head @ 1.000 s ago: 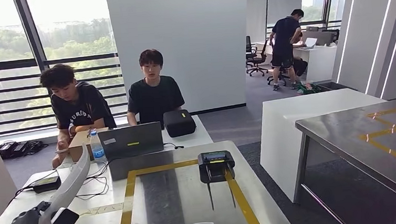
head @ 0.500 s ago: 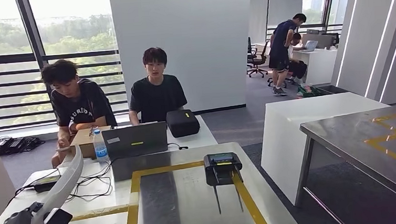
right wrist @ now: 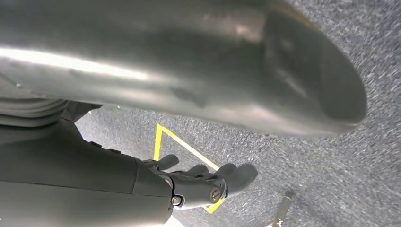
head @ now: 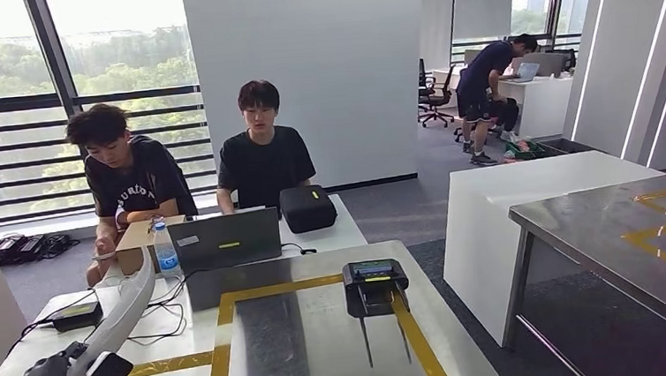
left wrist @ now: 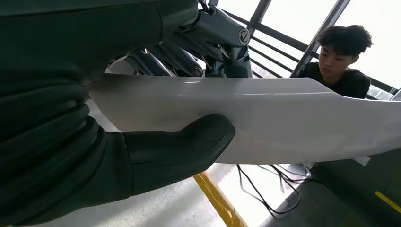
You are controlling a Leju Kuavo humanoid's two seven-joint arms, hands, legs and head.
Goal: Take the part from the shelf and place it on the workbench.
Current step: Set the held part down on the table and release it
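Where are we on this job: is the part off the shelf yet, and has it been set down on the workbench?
Done: the long white part is already picked up; the left hand grips it, thumb across its face. In hand: it is carried above the near edge of the workbench with the yellow tape outline, angled upward. Left: setting it down and letting go. The right hand hangs over the carpet, holding nothing.

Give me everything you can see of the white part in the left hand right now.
The white part is a long, glossy, gently curved panel, plastic by its look, tapering toward its far end. The left hand grips its near end, thumb across one face and fingers behind. It slants up and away over the workbench, near the cables, not resting on it.
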